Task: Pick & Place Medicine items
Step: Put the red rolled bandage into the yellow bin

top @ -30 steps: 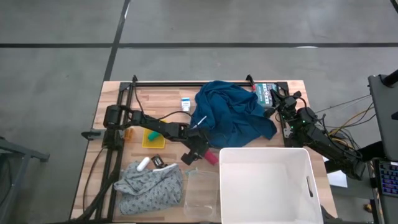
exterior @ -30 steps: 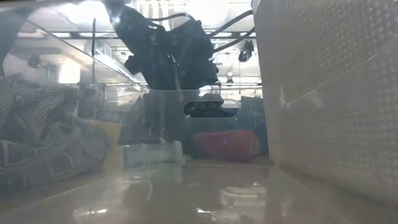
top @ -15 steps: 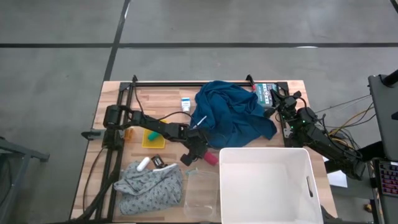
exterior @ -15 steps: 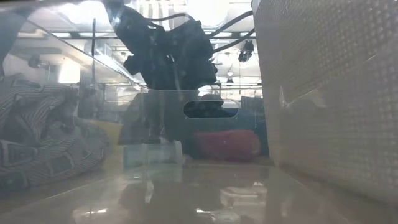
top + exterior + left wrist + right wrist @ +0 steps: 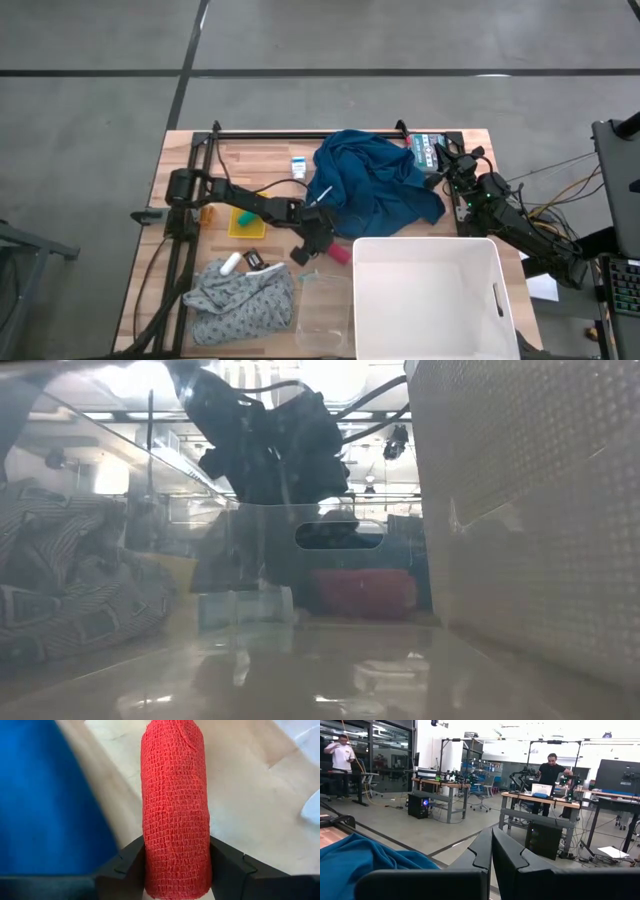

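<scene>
The high view shows the left gripper [image 5: 318,244] low at the table, holding a red roll [image 5: 338,253], close to the corner of the white bin [image 5: 495,290] and at the edge of the blue cloth [image 5: 375,180]; the white carton [image 5: 299,167] lies well apart near the table's far edge, and an orange item [image 5: 207,213] sits by the left arm's base. The right gripper [image 5: 440,155] waits at the far right corner. In the low view the roll [image 5: 362,592] is seen lying on the table behind clear plastic. In the left wrist view the roll [image 5: 175,810], a soft woven cylinder of crinkled gauze, is pressed between both fingers [image 5: 122,867]. A squashy, rounded roll could be squeezed out or twisted loose when lifted. In the right wrist view the fingers [image 5: 515,865] are pressed together, empty.
</scene>
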### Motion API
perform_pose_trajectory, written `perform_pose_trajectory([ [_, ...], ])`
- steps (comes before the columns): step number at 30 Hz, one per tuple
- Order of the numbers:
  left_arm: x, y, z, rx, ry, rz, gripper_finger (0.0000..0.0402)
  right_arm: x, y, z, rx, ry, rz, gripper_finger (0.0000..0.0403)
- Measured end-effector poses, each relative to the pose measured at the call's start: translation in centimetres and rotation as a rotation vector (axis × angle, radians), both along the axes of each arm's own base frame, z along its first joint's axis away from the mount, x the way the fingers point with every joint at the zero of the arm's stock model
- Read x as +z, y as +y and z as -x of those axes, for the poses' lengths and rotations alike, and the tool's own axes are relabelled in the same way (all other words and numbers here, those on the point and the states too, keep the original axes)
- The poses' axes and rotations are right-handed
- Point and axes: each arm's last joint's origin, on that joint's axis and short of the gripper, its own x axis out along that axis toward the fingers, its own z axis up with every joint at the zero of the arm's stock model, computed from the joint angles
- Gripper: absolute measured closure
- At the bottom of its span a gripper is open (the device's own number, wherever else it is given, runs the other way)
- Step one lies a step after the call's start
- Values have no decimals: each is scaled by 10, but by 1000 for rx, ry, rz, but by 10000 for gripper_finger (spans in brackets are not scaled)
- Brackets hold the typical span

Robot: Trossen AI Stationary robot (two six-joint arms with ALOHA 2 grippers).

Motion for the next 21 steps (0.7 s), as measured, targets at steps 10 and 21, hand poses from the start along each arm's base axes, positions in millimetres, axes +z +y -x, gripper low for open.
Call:
perform_pose_trajectory([
  [10, 24, 0, 4, 29, -39, 20, 229, 0, 0, 0, 0, 0, 0, 394],
  [21, 40, 1, 11, 150, -22, 38, 229, 0, 0, 0, 0, -1, 0, 394],
])
